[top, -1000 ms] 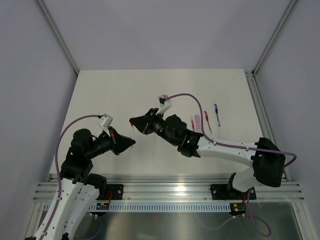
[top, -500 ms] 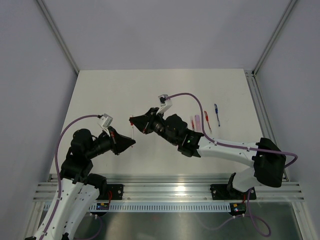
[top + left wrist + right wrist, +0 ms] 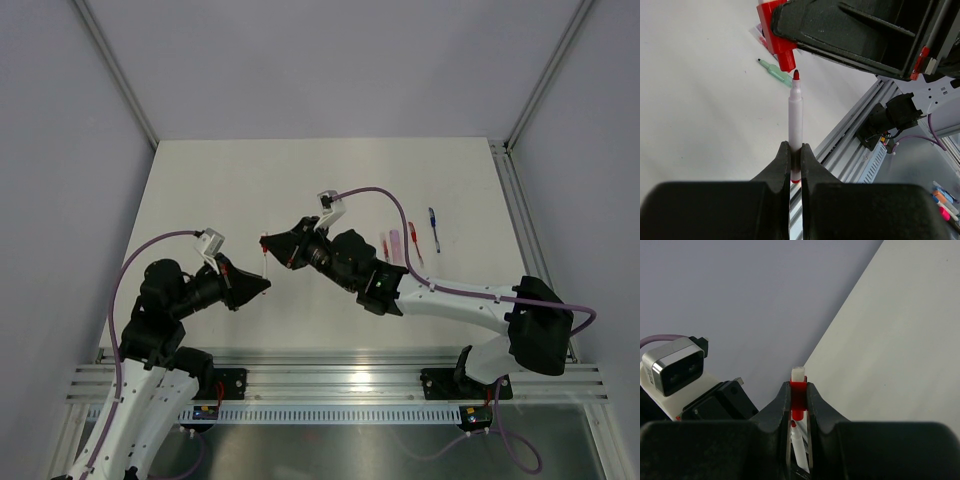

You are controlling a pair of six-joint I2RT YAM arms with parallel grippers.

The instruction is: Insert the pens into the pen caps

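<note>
1. The left gripper (image 3: 795, 151) is pinched narrow on the lower barrel of the red-tipped pen (image 3: 795, 117). The pen stands straight out of the fingers, tip leading.
2. The right gripper (image 3: 798, 396) is closed on the red cap (image 3: 798, 388), squeezing it across its sides. In the left wrist view the cap's open mouth points down toward the pen.
3. Everything turns on the tip and the mouth. In the left wrist view the tip sits just below the red cap's mouth, very near but apart. It looks slightly to one side of the mouth's centre.
4. The axes do not seem quite in line. The pen runs straight up that view, while the red cap leans, its mouth angled a little toward the pen.
5. From above, pen and cap are both held up off the table (image 3: 200, 190) between the two arms. The left gripper is on the near side of the red cap, and the right arm reaches in from the right.
6. My judgement is that a small sideways correction or a slight tilt is needed first. After that, a short push along the pen's length would seat the tip; a push now could catch the rim.
7. A pale green pen (image 3: 776, 73) lies on the table beyond the red cap. In the top view a blue pen (image 3: 433, 228) lies well to the cap's right.
</note>
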